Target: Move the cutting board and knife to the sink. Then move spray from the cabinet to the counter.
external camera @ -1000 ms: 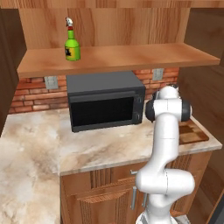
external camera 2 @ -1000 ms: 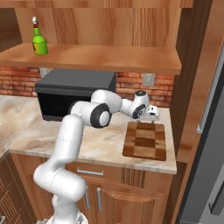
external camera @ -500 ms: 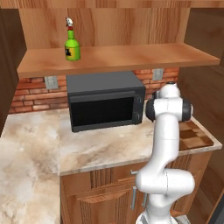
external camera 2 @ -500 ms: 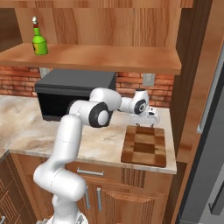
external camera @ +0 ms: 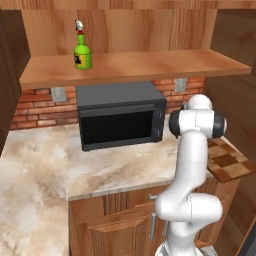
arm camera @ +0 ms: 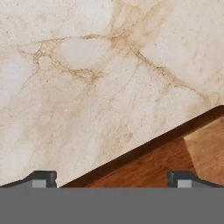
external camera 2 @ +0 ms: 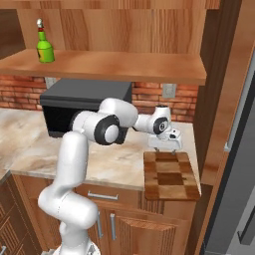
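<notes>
Patchwork wooden cutting board (external camera 2: 171, 175) on the marbled worktop (external camera 2: 122, 162), end effector (external camera 2: 165, 146) poised at its far edge.

Fingers are seen spread wide with nothing between them; in the hand view one fingertip (arm camera: 41, 179) sits over bare stone, the other over the board's corner (arm camera: 175, 153). The board lies flat at the worktop's right end, beside the tall wooden side panel (external camera 2: 214, 94), its near edge overhanging the worktop front slightly. A black microwave (external camera: 120, 120) stands against the brick backsplash (external camera: 35, 107), left of the board and apart from it. The green spray bottle (external camera: 82, 51) is seen upright on the lighter shelf board (external camera: 150, 65) of the wall cabinet (external camera: 125, 22), above the microwave's left end. The end effector touches the board.
</notes>
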Tool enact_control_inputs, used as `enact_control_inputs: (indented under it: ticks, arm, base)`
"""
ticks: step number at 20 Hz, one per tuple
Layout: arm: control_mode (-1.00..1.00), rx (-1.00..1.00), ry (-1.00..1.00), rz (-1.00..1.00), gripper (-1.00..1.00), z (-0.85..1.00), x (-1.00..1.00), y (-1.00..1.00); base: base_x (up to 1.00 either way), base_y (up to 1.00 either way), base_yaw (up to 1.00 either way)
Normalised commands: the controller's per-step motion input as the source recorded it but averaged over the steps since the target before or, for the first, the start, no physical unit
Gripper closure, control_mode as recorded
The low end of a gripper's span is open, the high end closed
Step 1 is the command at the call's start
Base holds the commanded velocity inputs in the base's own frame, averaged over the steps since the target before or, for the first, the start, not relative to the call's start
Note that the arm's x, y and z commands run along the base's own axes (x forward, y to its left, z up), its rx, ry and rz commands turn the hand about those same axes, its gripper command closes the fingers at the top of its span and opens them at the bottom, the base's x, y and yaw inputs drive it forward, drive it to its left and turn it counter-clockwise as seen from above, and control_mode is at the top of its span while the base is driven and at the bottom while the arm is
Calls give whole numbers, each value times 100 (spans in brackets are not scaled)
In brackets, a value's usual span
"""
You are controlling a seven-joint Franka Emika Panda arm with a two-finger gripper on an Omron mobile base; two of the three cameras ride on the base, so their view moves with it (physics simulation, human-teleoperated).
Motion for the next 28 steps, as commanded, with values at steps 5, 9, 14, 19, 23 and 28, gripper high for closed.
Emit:
enact_control_inputs:
  ticks: [5,9,14,19,23,28]
  arm:
    - [-100,1,-9,-19,-100,43,2,4]
    - [-100,4,-33,-21,-100,100,-78,0]
    - [-100,8,-29,-17,-100,98,-100,-4]
    - [-100,2,-21,-20,-100,19,-100,-2]
    - [-100,-2,-19,-22,-100,-16,-100,10]
    - [-100,0,-35,-26,-100,-40,-100,1]
  base:
    - [0,0,0]
    - [0,0,0]
    - [0,0,0]
    - [0,0,0]
    - [0,0,0]
    - [0,0,0]
